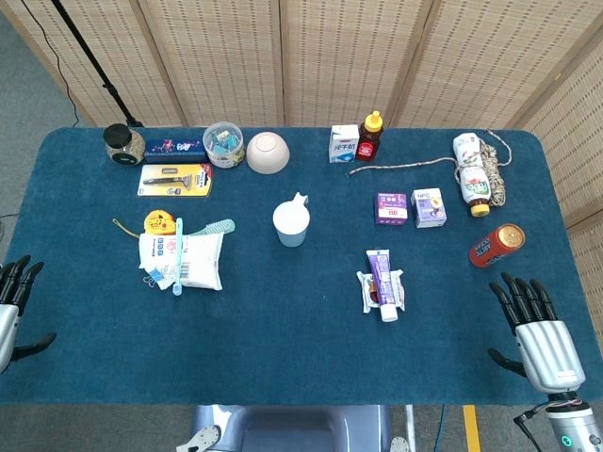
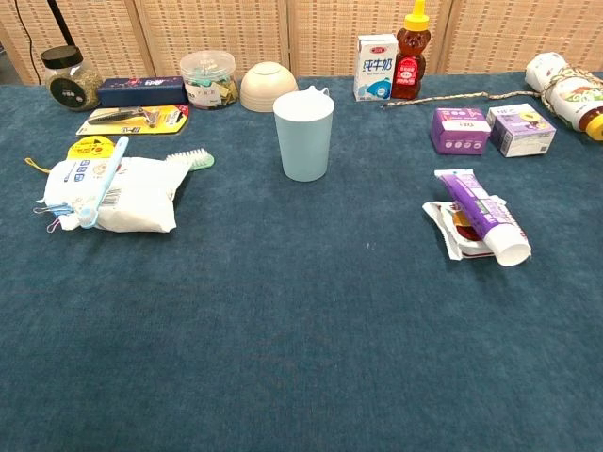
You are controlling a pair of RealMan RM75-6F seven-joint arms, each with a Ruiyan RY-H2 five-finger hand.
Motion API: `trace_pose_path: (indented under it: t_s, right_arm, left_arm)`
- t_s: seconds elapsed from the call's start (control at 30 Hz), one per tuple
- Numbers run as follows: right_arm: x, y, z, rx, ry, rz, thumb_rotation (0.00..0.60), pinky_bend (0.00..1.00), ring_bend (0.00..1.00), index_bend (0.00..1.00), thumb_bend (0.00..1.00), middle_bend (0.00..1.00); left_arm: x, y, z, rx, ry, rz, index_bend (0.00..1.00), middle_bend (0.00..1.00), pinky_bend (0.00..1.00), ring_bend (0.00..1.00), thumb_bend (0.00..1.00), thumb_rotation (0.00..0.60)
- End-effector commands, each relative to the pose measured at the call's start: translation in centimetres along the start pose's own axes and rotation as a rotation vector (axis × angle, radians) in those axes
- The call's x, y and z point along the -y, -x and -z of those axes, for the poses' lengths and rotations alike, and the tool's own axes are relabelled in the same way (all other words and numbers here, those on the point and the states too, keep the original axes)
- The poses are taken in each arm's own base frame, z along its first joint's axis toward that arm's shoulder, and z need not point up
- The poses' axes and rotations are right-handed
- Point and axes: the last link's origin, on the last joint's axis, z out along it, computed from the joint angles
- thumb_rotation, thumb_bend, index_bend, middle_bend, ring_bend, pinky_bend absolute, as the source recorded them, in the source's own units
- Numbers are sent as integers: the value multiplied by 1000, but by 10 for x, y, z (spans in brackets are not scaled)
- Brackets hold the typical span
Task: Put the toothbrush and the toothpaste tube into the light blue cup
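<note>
while both my hands wait open and empty at the near edge, the right hand (image 1: 542, 330) is nearer the tube (image 1: 383, 282), lying near-to-far left of it; toothbrush (image 1: 177, 252) lies nearer the left hand (image 1: 11, 306), cup (image 1: 291, 224) between.

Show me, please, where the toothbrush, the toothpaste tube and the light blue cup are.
toothbrush (image 2: 102, 179): chest view, on its handle.
toothpaste tube (image 2: 479, 213): chest view, on its purple body.
light blue cup (image 2: 303, 141): chest view, on its outer wall.
</note>
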Motion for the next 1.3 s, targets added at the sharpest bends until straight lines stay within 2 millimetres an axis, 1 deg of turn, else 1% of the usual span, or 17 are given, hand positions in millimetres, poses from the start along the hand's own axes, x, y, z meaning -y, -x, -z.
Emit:
trace_pose_path:
  t_s: [0.03, 0.33, 0.47, 0.57, 0.67, 0.8, 0.9, 1.0, 1.03, 1.13, 1.2, 1.23, 1.3]
  right_arm:
    - [0, -1, 0, -3, -2, 0, 600, 0, 0, 0, 0, 0]
    - [1, -4, -1, -17, -11, -16, 600, 0, 0, 0, 0, 0]
    - [-1, -3, -1, -11, 1, -16, 600, 0, 0, 0, 0, 0]
    - [-2, -1, -4, -4, 7, -14, 600, 0, 0, 0, 0, 0]
    - [-2, -1, -5, -4, 3, -16, 600, 0, 0, 0, 0, 0]
    - [-2, -1, -5, 0, 3, -18, 600, 0, 0, 0, 0, 0]
    - [-3, -2, -4, -5, 8, -19, 600, 0, 0, 0, 0, 0]
    - [-4, -3, -4, -11, 12, -20, 600, 0, 0, 0, 0, 0]
    - [-4, -4, -3, -14, 15, -18, 600, 0, 0, 0, 0, 0]
    - [-4, -3, -3, -11, 18, -14, 600, 0, 0, 0, 0, 0]
    - [-4, -1, -4, -6, 20, -10, 600, 0, 0, 0, 0, 0]
    - [-4, -1, -4, -5, 20, -10, 600, 0, 0, 0, 0, 0]
    - [-3, 0, -4, -2, 21, -7, 600, 0, 0, 0, 0, 0]
  left_arm:
    - [0, 0, 1, 1, -2, 0, 0, 0, 0, 0, 63, 600]
    - [2, 0, 2, -1, -14, -2, 0, 0, 0, 0, 63, 600]
    - [2, 2, -10, -2, 4, 4, 0, 0, 0, 0, 62, 600]
    - [-1, 7, -32, -10, 79, 5, 0, 0, 0, 0, 62, 600]
    - [0, 13, -47, -14, 185, -12, 0, 0, 0, 0, 63, 600]
    - [3, 19, -69, -15, 317, -91, 0, 0, 0, 0, 64, 600]
    - [-2, 21, -84, -57, 438, -148, 0, 0, 0, 0, 67, 600]
    - [-4, 33, -105, -61, 563, -242, 0, 0, 0, 0, 84, 600]
    - [-6, 39, -117, -53, 610, -292, 0, 0, 0, 0, 91, 600]
    - [-10, 48, -136, -71, 681, -382, 0, 0, 0, 0, 129, 600]
    - [-14, 54, -146, -76, 722, -433, 0, 0, 0, 0, 183, 600]
    - [-15, 56, -149, -77, 731, -440, 0, 0, 0, 0, 207, 600]
    - [-20, 62, -158, -80, 758, -492, 0, 0, 0, 0, 277, 600]
